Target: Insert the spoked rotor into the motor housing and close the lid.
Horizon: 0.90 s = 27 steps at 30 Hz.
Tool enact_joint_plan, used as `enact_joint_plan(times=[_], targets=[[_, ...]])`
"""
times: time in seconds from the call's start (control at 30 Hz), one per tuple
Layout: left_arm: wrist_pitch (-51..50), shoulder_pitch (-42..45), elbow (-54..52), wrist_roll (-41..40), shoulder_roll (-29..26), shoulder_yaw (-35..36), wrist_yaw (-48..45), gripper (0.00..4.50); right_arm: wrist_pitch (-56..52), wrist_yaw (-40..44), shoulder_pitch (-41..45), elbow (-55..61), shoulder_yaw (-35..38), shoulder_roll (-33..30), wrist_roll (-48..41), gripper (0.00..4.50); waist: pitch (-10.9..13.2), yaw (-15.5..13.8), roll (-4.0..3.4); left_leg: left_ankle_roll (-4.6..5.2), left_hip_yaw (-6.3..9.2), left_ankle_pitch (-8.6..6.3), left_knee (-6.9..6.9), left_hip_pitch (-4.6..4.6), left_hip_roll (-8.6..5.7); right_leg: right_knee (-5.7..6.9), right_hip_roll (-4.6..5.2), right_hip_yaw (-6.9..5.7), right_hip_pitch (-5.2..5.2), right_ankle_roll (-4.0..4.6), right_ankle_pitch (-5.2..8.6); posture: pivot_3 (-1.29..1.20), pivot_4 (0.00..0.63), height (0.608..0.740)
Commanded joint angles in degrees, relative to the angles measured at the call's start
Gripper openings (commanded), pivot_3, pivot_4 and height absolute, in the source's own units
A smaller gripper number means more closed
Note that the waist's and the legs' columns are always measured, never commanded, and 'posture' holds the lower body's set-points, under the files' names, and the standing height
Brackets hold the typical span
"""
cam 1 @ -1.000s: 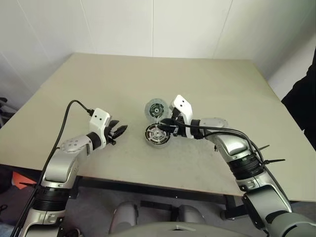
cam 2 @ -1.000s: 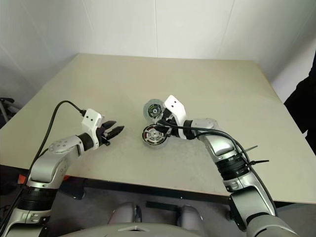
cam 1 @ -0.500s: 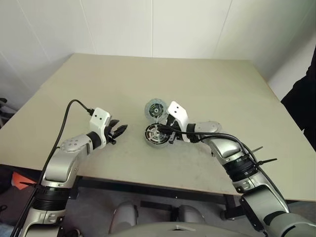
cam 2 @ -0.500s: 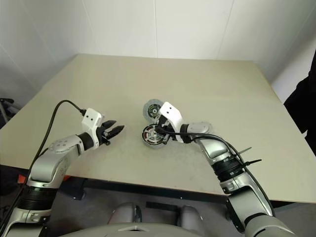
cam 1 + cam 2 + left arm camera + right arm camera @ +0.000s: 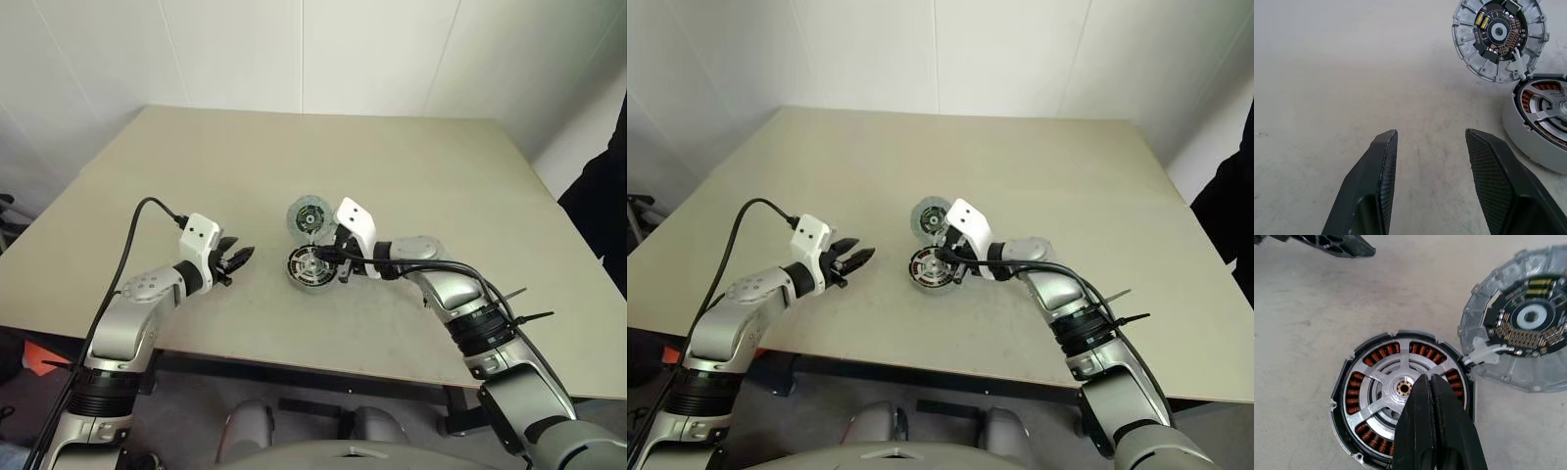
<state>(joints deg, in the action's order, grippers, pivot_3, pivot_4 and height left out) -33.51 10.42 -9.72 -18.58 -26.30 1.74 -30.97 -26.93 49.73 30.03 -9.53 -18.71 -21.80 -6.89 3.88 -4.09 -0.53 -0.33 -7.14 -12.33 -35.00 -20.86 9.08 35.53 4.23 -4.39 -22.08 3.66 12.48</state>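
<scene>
From our head cameras, we see the motor housing (image 5: 312, 266) lying on the beige table (image 5: 411, 176), near its middle. The lid (image 5: 308, 217) stands open, just behind the housing and joined to it at the rim. Our right gripper (image 5: 335, 264) reaches in from the right and sits over the housing. Our left gripper (image 5: 240, 259) hovers over the table to the left of the housing, apart from it, with its fingers spread and nothing between them.

From the left wrist, we see two black fingers (image 5: 1374, 181) parted over bare tabletop. Past them lies the lid (image 5: 1498, 36), its inner face showing a dark circuit board with green and white details, and beside it the edge of the housing (image 5: 1540, 125) with copper windings.

From the right wrist, we see our fingers (image 5: 1435, 426) pressed together, their tips over the middle of the housing (image 5: 1400, 396). The spoked rotor (image 5: 1393, 389) sits inside it, silver spokes over the ring of copper windings. The lid (image 5: 1523, 318) lies open, hinged at the housing's rim by a small white piece.
</scene>
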Motion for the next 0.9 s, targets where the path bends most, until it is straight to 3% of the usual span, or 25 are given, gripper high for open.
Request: enact_joint_plan(times=[0.03,0.23,0.4,0.63,0.73,0.87,0.9], targets=[[1.1,0.6,-1.3,0.4,-0.2,0.3,0.0,2.33,2.0,-0.7,0.3,-1.8,0.1,0.4,1.3,0.03,0.0,0.1,0.02,0.0,-0.01,0.0,0.0,0.0,0.0,0.0,0.0,0.0,0.02,0.0,0.0,0.0,0.0,0.74],[1.1,0.3,-1.3,0.5,0.1,0.1,0.2,2.33,5.6,0.0,0.7,2.5,2.4,-1.1,0.1,0.03,0.0,0.0,0.01,0.02,0.0,-0.01,0.0,0.05,0.0,0.01,0.0,0.0,0.05,0.0,0.0,0.0,0.0,0.74],[1.3,0.5,-1.0,0.6,0.5,0.1,0.1,2.33,5.6,8.8,2.6,12.3,2.5,-7.2,-3.1,0.03,0.0,0.0,0.01,0.02,0.0,-0.01,0.01,-0.06,0.01,0.0,0.0,0.0,-0.04,0.0,0.0,0.0,0.0,0.74],[1.8,1.3,0.0,0.9,0.7,-0.4,-0.6,2.33,17.5,16.5,5.1,8.3,-6.1,-16.7,8.5,0.03,0.0,-0.1,0.05,0.26,-0.01,-0.14,-0.03,0.0,0.01,-0.03,0.0,0.0,0.04,-0.02,0.01,0.0,0.0,0.74],[1.8,1.4,-0.2,0.9,0.9,-0.9,-1.0,2.33,21.1,18.5,5.8,6.3,-8.1,-16.5,10.5,0.63,0.0,0.0,0.04,0.26,0.0,-0.14,-0.03,-0.03,0.01,-0.02,0.0,0.0,0.01,-0.01,0.01,0.0,0.0,0.74],[0.9,1.2,-1.1,0.3,0.8,-1.1,-1.5,2.33,26.0,17.7,5.8,4.0,-9.9,-15.0,13.8,1.99,0.0,0.1,0.04,0.28,-0.01,-0.14,-0.04,-0.11,0.02,0.01,0.0,0.0,-0.07,0.01,0.0,0.0,0.0,0.74],[0.8,1.1,-1.2,0.3,0.7,-1.1,-1.6,2.33,26.5,17.9,5.6,4.0,-9.9,-14.7,13.9,1.99,0.0,0.1,0.04,0.28,-0.01,-0.14,-0.04,-0.11,0.02,0.01,0.0,-0.01,-0.08,0.01,0.0,0.0,0.0,0.74]])
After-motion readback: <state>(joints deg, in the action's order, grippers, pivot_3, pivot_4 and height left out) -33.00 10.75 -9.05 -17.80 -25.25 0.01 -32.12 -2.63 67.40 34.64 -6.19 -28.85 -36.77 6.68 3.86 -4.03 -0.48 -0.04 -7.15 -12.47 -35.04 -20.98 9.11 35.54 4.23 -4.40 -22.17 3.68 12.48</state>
